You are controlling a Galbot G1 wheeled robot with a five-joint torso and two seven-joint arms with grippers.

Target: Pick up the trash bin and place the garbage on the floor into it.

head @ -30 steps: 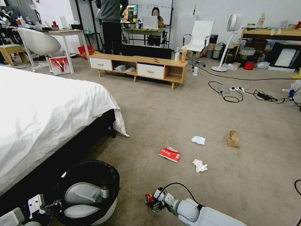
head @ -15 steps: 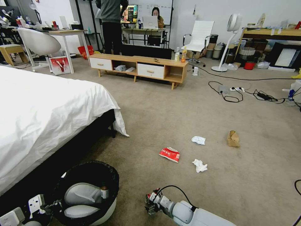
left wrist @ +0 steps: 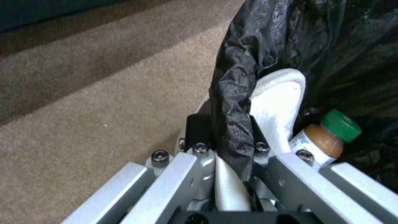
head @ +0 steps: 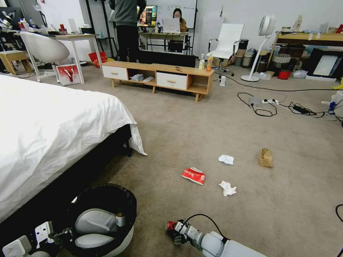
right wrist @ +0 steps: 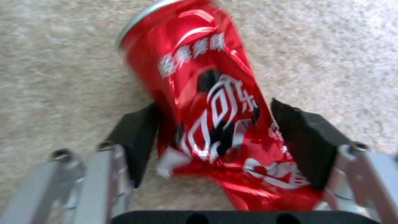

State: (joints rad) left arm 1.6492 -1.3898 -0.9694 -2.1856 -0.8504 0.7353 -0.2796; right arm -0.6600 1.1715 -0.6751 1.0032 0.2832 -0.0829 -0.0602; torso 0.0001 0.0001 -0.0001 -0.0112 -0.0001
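Right jaws (right wrist: 215, 140) closing on crushed can (right wrist: 207, 102), shifted slightly since earlier.

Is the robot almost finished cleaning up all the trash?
Not yet. The left gripper holds the trash bin by its rim, and a green-capped bottle already lies inside. The right gripper is closing on the crushed red can. The carton, two tissues and brown box lie on the floor.

Crushed can (right wrist: 215, 124) motion-blurred (lower end cut off).
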